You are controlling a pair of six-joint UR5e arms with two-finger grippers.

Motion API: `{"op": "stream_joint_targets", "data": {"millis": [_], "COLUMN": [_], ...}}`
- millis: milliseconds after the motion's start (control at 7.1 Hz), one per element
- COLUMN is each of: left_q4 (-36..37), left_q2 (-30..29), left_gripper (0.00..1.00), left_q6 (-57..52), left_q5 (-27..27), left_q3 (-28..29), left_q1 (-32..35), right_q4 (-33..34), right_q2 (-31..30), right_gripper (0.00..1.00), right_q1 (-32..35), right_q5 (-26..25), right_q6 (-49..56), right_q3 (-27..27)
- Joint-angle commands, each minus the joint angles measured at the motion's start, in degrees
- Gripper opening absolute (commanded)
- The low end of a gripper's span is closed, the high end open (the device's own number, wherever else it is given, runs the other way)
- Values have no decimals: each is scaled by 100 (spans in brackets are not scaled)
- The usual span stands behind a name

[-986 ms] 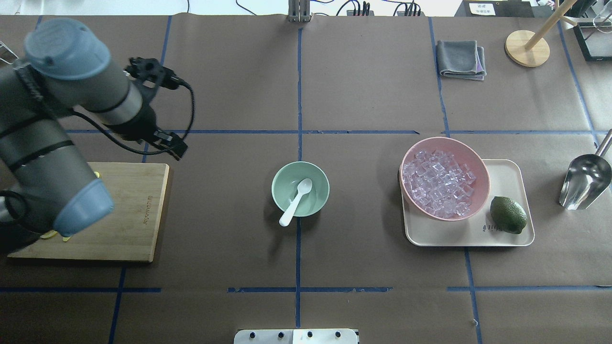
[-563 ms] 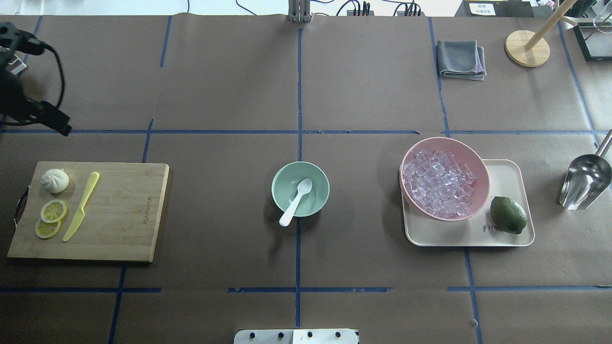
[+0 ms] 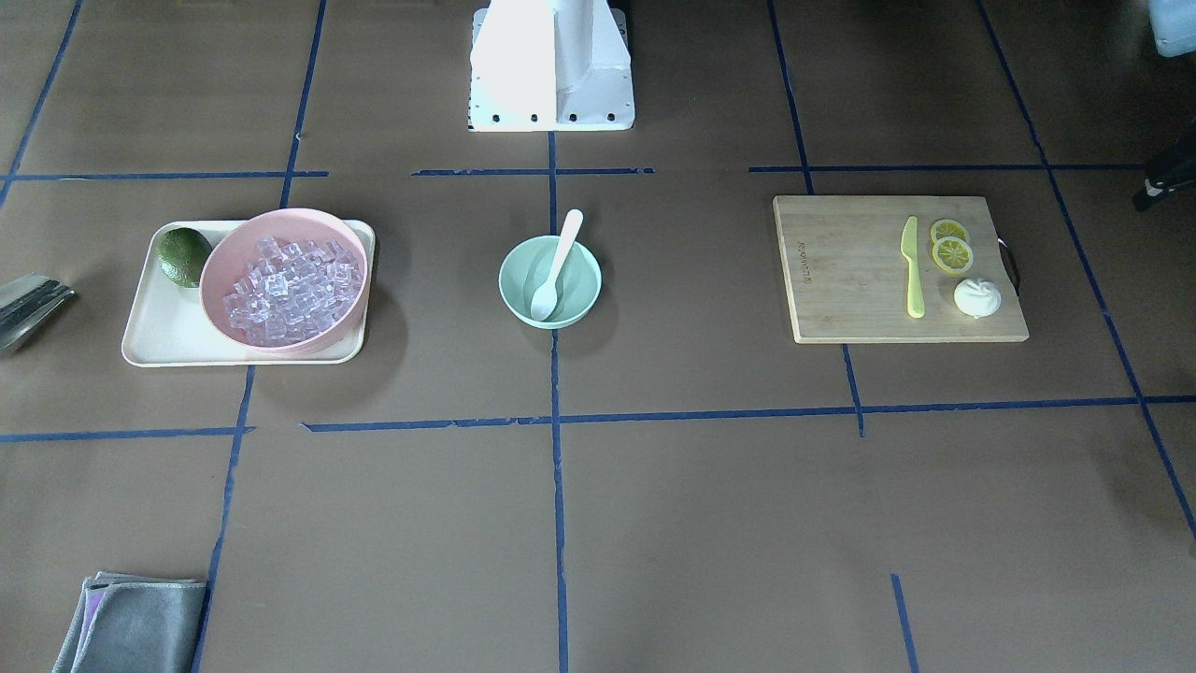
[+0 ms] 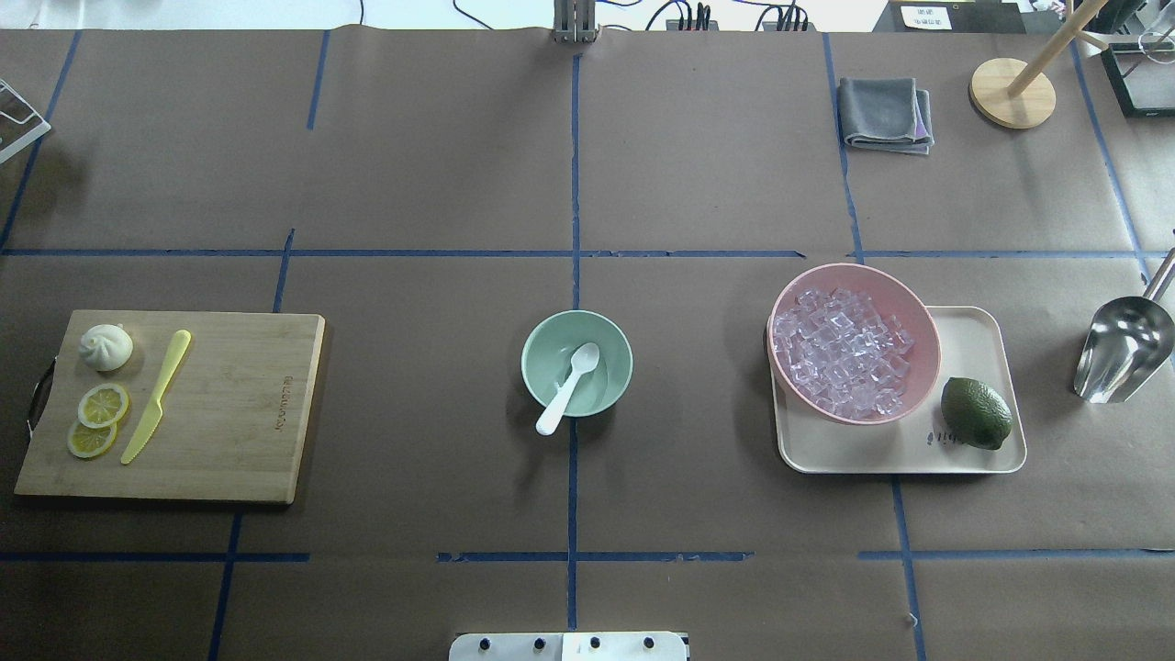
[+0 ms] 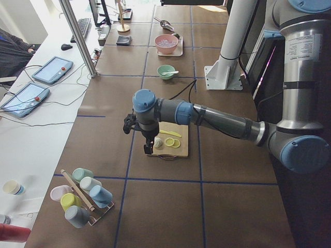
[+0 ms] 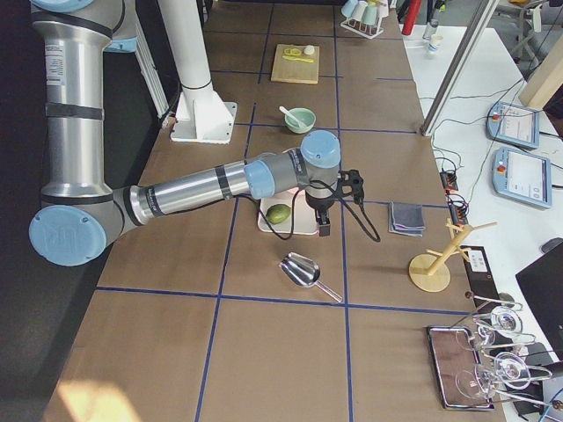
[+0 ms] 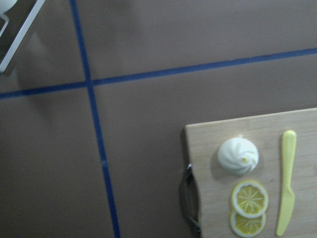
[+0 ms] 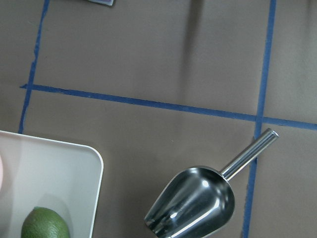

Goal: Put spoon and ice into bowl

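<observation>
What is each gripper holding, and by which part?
Nothing: left gripper and right gripper are empty. Cannot tell whether open or closed: they show only in side views. The spoon lies in the bowl, ice in the pink bowl.

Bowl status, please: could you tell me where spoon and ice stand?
Left gripper, right gripper: empty, open or closed unclear. Spoon in bowl. Ice all in pink bowl. No obstruction.

On the bench (image 4: 441,184): one mint-green bowl (image 4: 549,341), one white spoon (image 4: 569,386), one pink bowl (image 4: 923,321), and clear ice cubes (image 4: 840,358), too many and too tightly piled to count. One cream tray (image 4: 975,338), one green lime (image 4: 976,413), one metal scoop (image 4: 1122,349). One wooden cutting board (image 4: 239,404), one yellow-green knife (image 4: 156,397), two lemon slices (image 4: 103,404), one white bun (image 4: 106,347). One folded grey cloth (image 4: 886,112), one wooden stand (image 4: 1012,92).
</observation>
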State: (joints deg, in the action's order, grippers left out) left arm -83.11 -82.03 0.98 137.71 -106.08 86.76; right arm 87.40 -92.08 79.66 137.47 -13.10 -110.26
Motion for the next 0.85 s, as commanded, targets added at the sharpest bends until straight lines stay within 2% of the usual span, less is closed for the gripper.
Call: {"op": "stream_joint_targets", "data": {"millis": [0,141,282,423,704], "left_q4": [-275,-258,-258,-258,-258], "left_q2": [186,213,283,292,292], "left_gripper": [100,100,100,100,100], "left_q6": [-37,-28,-28,-28,-28], "left_q5": [10,-16,1,18,54], "left_q3": [325,334,334,334,325], "left_q1": [508,508,508,508,508], "right_q4": [-12,-12,-12,-12,-21], "right_q2": [267,617,873,1006,1190], "right_gripper": [99,93,94,99,99], "right_q1": [-466,-669,-966,-1326,-2467], "right_q5": [-54,-80,-106,-228,-1498], "right_q6": [-288,-559,-1240,-1717,-2745], "right_q3": [-372,-382,-478,-583,-865]}}
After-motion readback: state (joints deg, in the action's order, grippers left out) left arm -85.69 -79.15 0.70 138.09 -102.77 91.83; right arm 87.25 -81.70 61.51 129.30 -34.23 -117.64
